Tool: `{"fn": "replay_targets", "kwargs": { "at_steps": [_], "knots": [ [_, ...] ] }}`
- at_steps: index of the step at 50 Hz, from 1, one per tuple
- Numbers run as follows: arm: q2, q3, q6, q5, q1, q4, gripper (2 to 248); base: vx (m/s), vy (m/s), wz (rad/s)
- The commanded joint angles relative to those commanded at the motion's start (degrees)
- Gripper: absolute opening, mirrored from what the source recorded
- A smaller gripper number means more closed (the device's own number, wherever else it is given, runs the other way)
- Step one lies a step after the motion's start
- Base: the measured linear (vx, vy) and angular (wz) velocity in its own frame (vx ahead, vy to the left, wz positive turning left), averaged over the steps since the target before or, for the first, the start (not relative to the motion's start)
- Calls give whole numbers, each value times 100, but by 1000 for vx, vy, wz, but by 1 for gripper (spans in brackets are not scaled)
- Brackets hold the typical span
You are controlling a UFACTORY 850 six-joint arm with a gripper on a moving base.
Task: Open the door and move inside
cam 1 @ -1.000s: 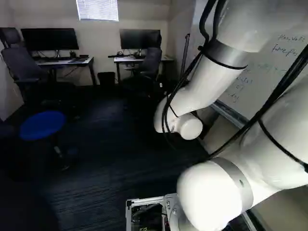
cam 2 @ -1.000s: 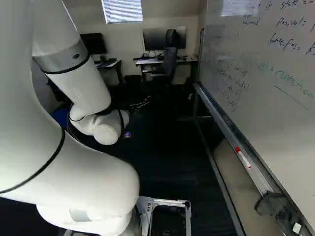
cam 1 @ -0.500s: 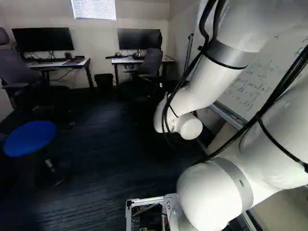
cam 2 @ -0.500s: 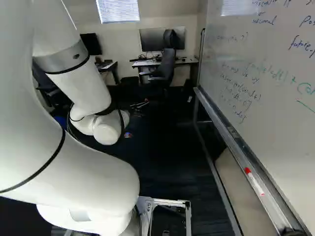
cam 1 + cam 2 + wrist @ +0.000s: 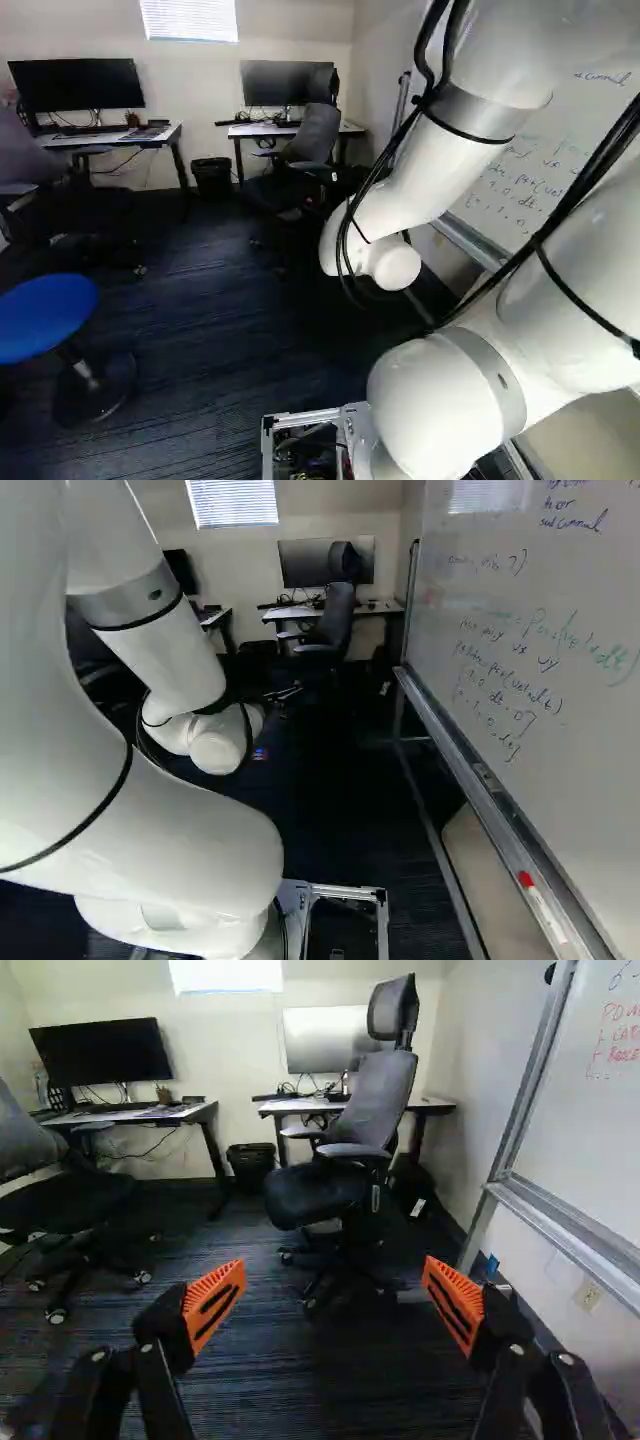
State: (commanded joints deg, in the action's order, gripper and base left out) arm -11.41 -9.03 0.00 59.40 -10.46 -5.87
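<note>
the claw (image 5: 283, 694) shows only faintly, just past the arm's wrist in the right base view. in the wrist view the claw (image 5: 335, 1285) is released: its two orange pads (image 5: 213, 1305) stand wide apart, with nothing gripped between them, and dark carpet (image 5: 260, 1390) lies beneath. i cannot tell where the door is in these views.

the white arm (image 5: 425, 180) reaches out over the carpet, its wrist bent low. ahead of the claw, an office chair (image 5: 320, 1185) with a tall headrest stands just in front of one surface (image 5: 435, 1106), which carries a monitor (image 5: 305, 1035). a second surface (image 5: 190, 1112) against the same wall holds a wide black monitor (image 5: 100, 1055), and a black bin (image 5: 250, 1160) sits on the floor between the two. another chair (image 5: 65, 1195) is near that second surface.

a round blue stool (image 5: 45, 305) on a single post stands at the left of the left base view, upright. along the right of the right base view runs a whiteboard (image 5: 480, 590) covered in blue and green handwriting; on its metal ledge (image 5: 455, 745) lies a marker (image 5: 545, 910) with a red cap. a bright window (image 5: 188, 18) with blinds is high on the far wall.
</note>
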Motion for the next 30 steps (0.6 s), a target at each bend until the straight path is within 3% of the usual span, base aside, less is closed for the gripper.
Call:
{"fn": "replay_targets", "kwargs": {
  "at_steps": [11, 30],
  "knots": [
    [0, 0, 0, 0, 0, 0, 247, 128, 1, -8],
    [0, 0, 0, 0, 0, 0, 247, -2, -1, -1]
  ]
}}
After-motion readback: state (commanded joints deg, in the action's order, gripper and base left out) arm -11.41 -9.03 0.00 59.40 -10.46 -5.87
